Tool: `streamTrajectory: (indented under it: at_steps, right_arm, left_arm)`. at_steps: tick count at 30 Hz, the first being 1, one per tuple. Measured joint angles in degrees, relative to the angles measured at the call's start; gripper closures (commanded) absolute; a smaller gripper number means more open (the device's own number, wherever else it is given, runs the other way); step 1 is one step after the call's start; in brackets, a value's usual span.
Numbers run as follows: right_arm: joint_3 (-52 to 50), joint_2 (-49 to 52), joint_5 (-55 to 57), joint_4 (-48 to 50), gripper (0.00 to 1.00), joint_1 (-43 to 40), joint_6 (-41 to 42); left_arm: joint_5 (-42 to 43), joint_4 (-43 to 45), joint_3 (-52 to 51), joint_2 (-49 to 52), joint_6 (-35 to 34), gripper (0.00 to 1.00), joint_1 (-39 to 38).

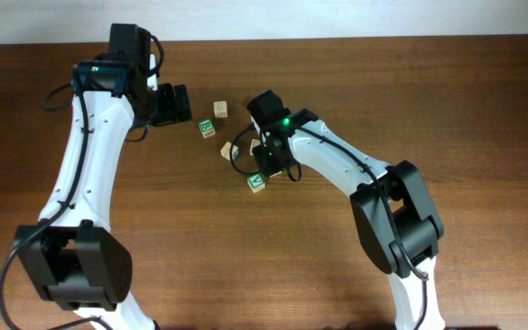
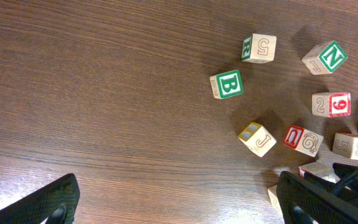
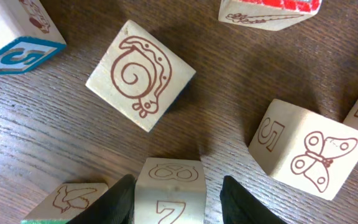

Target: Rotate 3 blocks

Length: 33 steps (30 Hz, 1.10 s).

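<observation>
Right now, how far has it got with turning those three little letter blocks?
Done: cannot tell. The blocks lie at mixed angles, like the B block, with no sign of which were turned. In hand: the right fingers are open around the 7 block, seemingly to turn it. The left fingers are open and empty. Left: at least this turn.

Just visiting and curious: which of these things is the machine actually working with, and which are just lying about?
In the job: block marked 7, between the right tool's open fingers; the other letter blocks, possibly.
Lying about: nothing but blocks; the idle ones cannot be told.
</observation>
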Motion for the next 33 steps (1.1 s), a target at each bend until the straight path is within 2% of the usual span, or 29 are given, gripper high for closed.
streamTrajectory:
  at_steps: [1, 3, 7, 12, 16, 19, 24, 30, 33]
  right_arm:
    - [0.26, 0.0, -0.22, -0.74, 0.55, 0.0, -0.09]
    - [0.28, 0.0, -0.63, -2.05, 0.66, 0.0, 0.17]
    - [0.57, 0.0, -0.87, -4.22, 0.78, 0.0, 2.69]
    - [5.62, 0.0, -1.27, -12.59, 0.8, 0.0, 4.68]
    - [18.62, -0.74, -1.4, -28.87, 0.83, 0.0, 7.17]
    - [21.77, -2.4, -1.75, -36.74, 0.83, 0.0, 10.25]
    - [16.59, -2.49, -3.15, -41.24, 0.84, 0.0, 15.21]
    - [4.85, -2.47, -5.92, -36.41, 0.96, 0.0, 18.58]
    - [2.93, -2.49, -6.32, -36.02, 0.96, 0.0, 18.78]
  left_arm:
    - [0.0, 0.0, 0.0, 0.0, 0.0, 0.0, 0.0]
    - [0.0, 0.0, 0.0, 0.0, 0.0, 0.0, 0.0]
    - [0.0, 0.37, 0.0, 0.0, 0.0, 0.0, 0.0]
    - [-0.02, 0.42, 0.0, 0.0, 0.0, 0.0, 0.0]
    - [-0.09, 0.42, 0.0, 0.0, 0.0, 0.0, 0.0]
    - [-0.17, 0.48, 0.0, 0.0, 0.0, 0.0, 0.0]
    - [-0.2, 0.48, 0.0, 0.0, 0.0, 0.01, 0.0]
    - [-0.2, 0.61, 0.0, 0.0, 0.0, 0.01, 0.0]
    - [-0.2, 0.66, 0.0, 0.0, 0.0, 0.01, 0.0]
